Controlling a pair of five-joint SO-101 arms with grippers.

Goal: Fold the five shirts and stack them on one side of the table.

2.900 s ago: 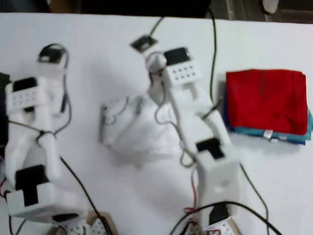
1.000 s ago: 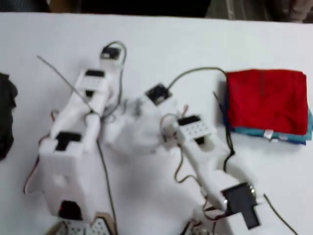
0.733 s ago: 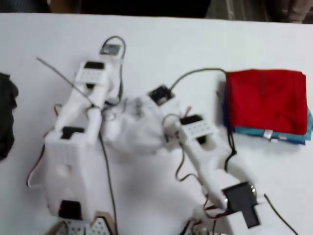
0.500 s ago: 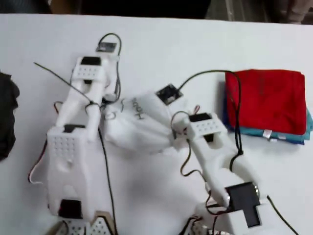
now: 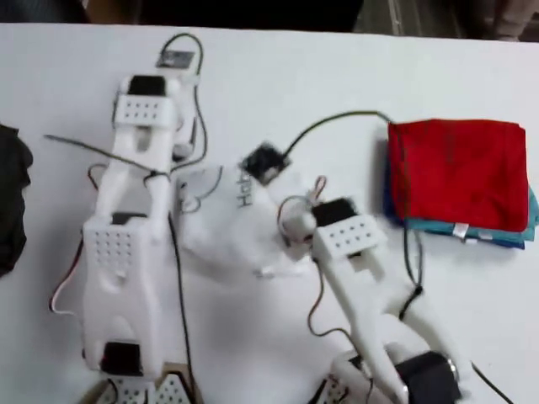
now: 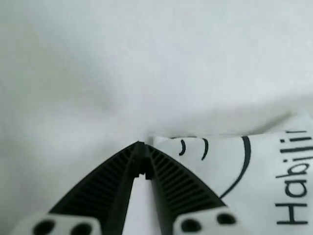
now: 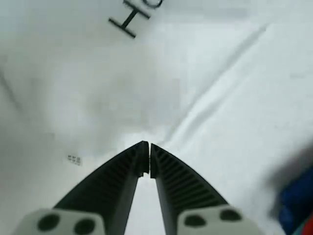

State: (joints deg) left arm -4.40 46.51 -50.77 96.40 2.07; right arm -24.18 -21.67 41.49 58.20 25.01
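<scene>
On the table (image 5: 337, 67): white shirt (image 5: 223, 227) held by neither gripper

From above, it lies crumpled mid-table between both arms, with a red-topped folded stack (image 5: 459, 177) near the right edge. Left wrist: the left gripper (image 6: 142, 148) is pressed together beside its corner. Right wrist: the right gripper (image 7: 145, 147) is closed over creased fabric.

Bare table (image 5: 337, 67) spans the upper frame; the folded shirt stack (image 5: 459, 172) blocks the right edge, a dark bundle (image 5: 10, 202) the left, and a looping cable (image 5: 333, 122) crosses upper centre-right.
</scene>
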